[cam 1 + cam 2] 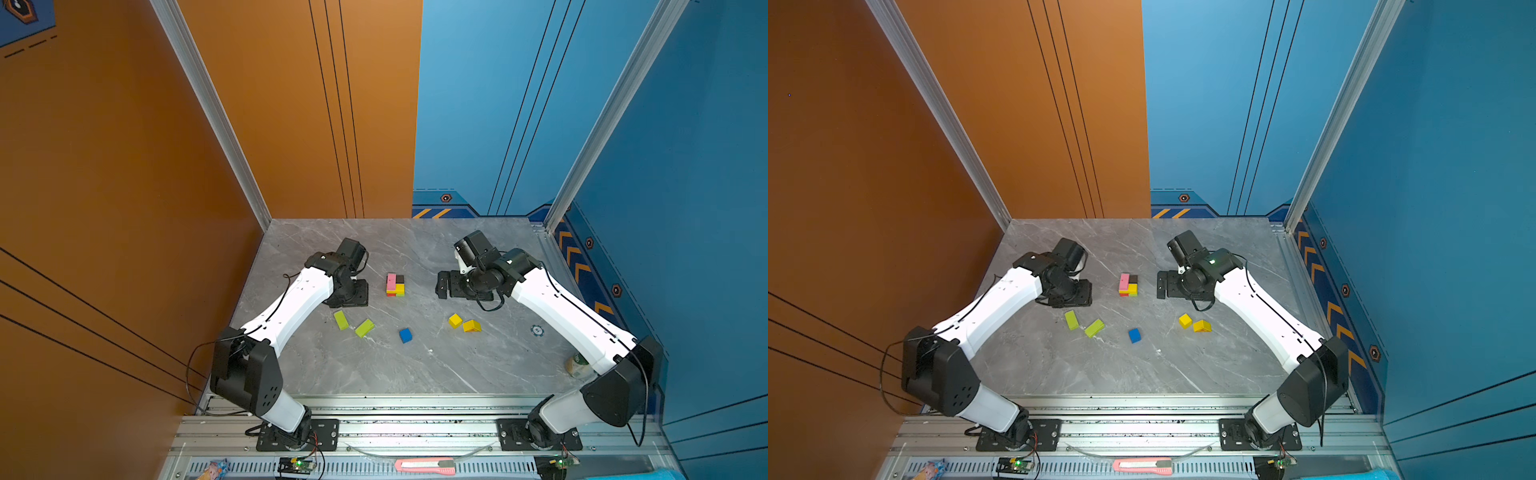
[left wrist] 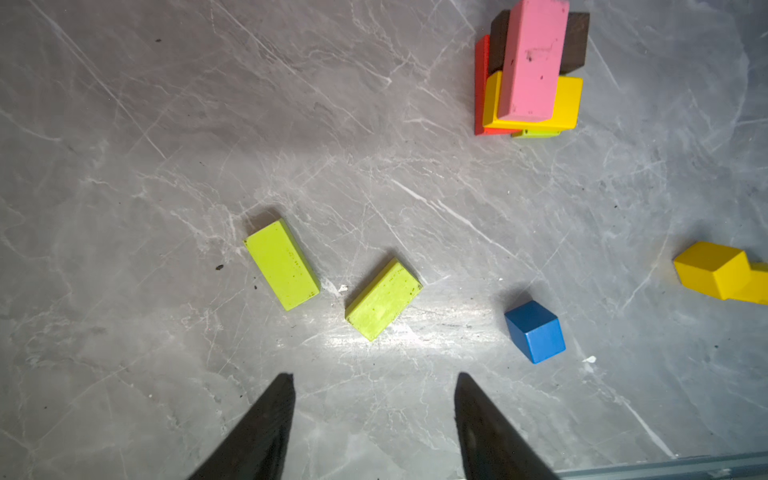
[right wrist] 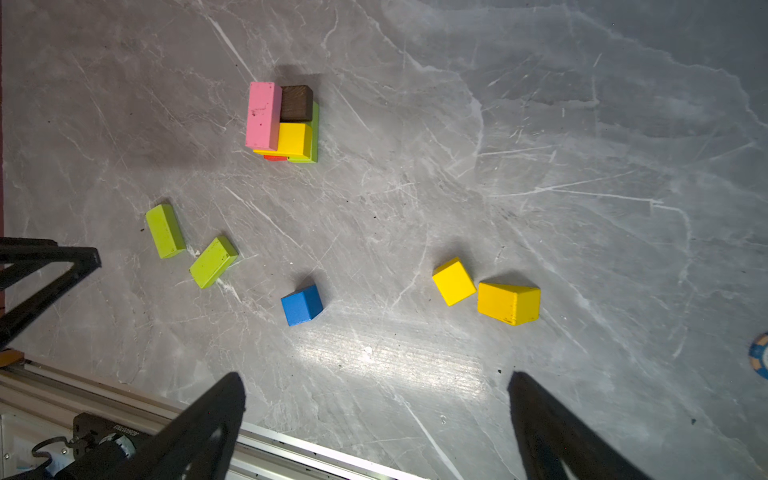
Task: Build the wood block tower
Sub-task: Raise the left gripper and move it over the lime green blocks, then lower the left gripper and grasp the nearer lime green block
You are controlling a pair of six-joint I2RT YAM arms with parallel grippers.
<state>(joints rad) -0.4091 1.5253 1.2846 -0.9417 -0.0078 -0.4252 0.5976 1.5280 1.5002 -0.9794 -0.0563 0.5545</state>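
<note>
The tower [image 1: 395, 284] [image 1: 1128, 284] stands mid-table: a pink bar [image 2: 530, 70] on top, brown and yellow blocks under it, red and lime edges at the base [image 3: 284, 120]. Two lime bars [image 2: 281, 264] [image 2: 383, 298] lie loose on the table, with a blue cube [image 2: 535, 331] to their right. A yellow cube [image 3: 454, 281] and a yellow prism [image 3: 508, 302] lie side by side. My left gripper [image 2: 374, 376] hangs open and empty above the table, near the lime bars. Also open and empty, my right gripper [image 3: 376, 374] hovers high to the right of the tower.
A small blue round disc [image 1: 537, 331] lies at the right. A green-and-white can [image 1: 577, 365] stands partly under the right arm. An aluminium rail [image 1: 415, 411] runs along the table's front edge. Orange and blue walls close in the table's left, back and right.
</note>
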